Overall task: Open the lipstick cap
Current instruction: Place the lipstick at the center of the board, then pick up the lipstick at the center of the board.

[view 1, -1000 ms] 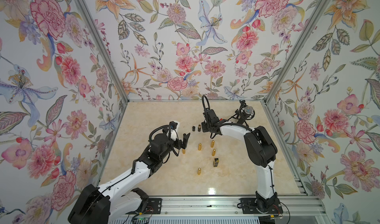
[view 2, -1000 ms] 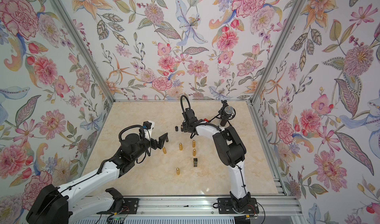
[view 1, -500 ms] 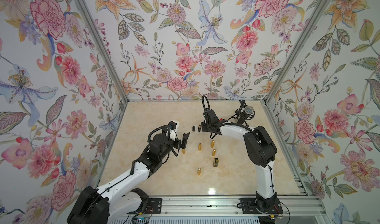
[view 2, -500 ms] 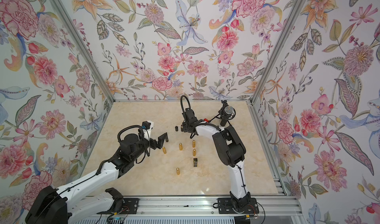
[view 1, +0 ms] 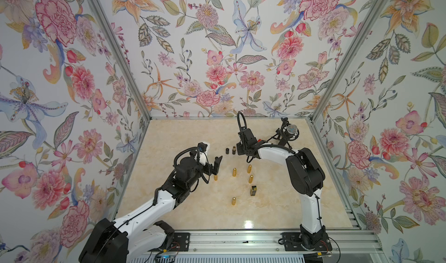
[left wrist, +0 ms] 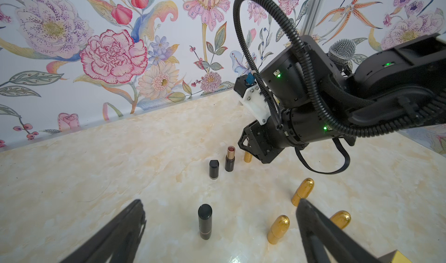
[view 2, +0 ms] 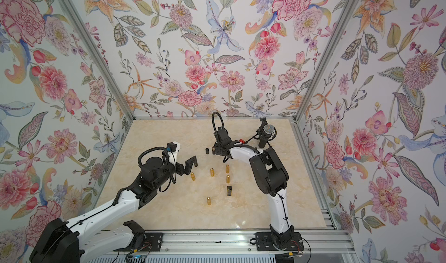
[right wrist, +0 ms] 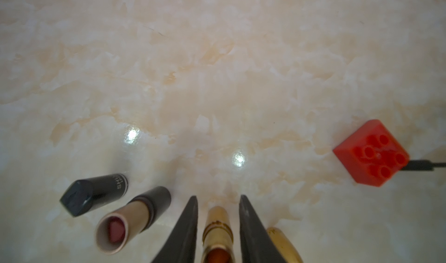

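The right gripper (right wrist: 218, 196) was parted narrowly around a gold lipstick (right wrist: 218, 228), unclamped; the left gripper (left wrist: 220, 201) was spread wide, empty.

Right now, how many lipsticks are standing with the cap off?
2. A black lipstick stands beside a loose black cap; a gold lipstick stands between the right pincer fingers, untouched. More may be hidden from view.

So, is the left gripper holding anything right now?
No, the left gripper is wide open and empty, with a capped black lipstick standing free ahead of it.
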`<action>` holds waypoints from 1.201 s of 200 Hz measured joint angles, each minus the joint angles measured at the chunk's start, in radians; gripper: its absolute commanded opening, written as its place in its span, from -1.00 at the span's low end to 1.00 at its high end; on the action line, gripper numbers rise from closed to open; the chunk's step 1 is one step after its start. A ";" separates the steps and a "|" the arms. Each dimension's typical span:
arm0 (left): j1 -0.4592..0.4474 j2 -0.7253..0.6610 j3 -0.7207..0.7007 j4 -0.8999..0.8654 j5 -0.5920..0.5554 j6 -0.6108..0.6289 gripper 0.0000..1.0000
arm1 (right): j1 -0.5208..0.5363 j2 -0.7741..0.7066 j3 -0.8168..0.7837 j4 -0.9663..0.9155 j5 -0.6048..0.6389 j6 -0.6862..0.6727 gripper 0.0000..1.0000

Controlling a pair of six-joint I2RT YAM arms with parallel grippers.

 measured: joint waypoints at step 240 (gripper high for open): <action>0.016 -0.239 -0.052 -0.296 -0.235 -0.114 0.98 | 0.287 -0.093 0.105 -0.158 -0.149 0.022 0.15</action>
